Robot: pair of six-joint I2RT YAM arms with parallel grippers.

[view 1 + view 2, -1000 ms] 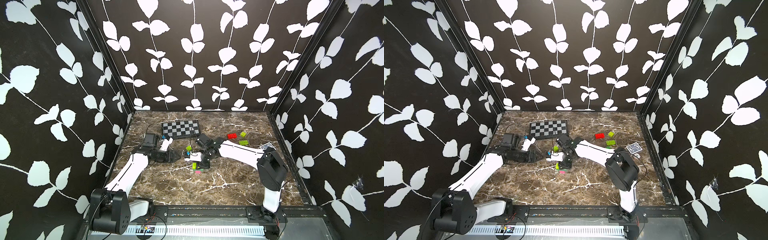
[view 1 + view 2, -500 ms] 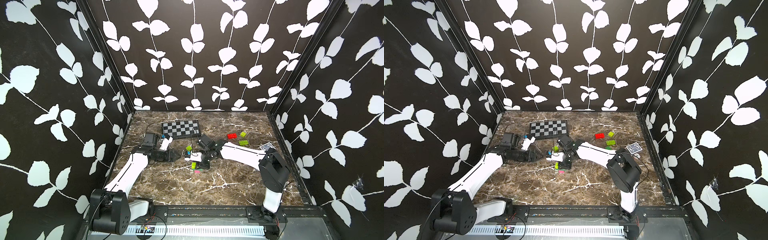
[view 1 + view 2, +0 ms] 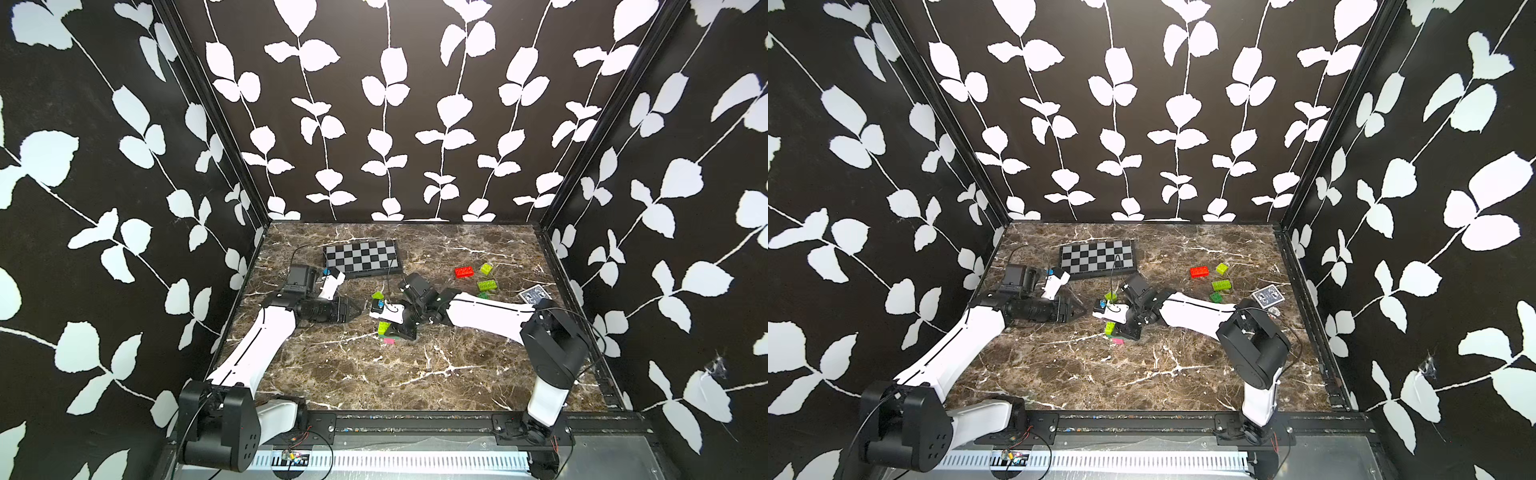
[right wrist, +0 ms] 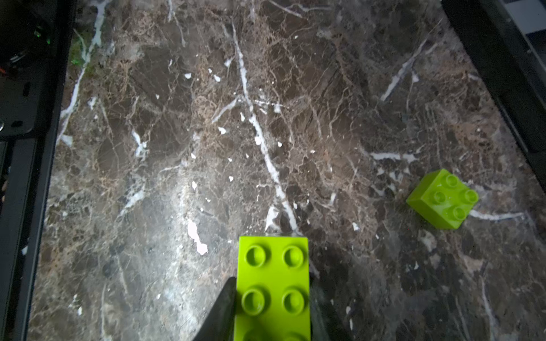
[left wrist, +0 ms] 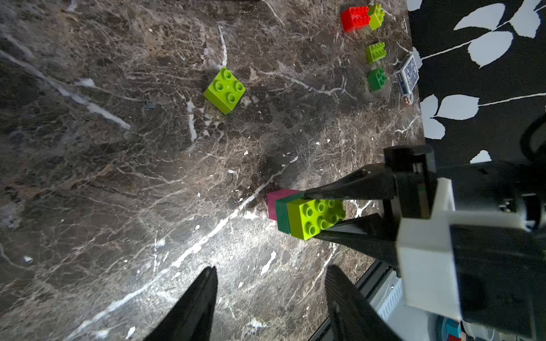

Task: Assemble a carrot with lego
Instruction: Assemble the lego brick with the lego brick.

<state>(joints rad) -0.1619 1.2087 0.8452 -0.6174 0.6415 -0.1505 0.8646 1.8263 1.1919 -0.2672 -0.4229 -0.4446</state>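
Lime-topped carrot (image 5: 310, 217), mid-table in right gripper (image 4: 273, 292), seemingly touches marble (image 3: 415, 374).

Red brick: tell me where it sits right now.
In both top views the red brick lies on the marble table, right rear, beside a small lime brick and right of the chequered board.

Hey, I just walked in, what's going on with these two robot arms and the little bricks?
They are building a carrot out of bricks. The right gripper is shut on a short stack, a lime brick on dark green on pink, down at the marble table. The left gripper is open and empty, pointing toward that stack. A loose lime square brick lies nearby. A red brick and some green bricks lie farther off on the right arm's side.
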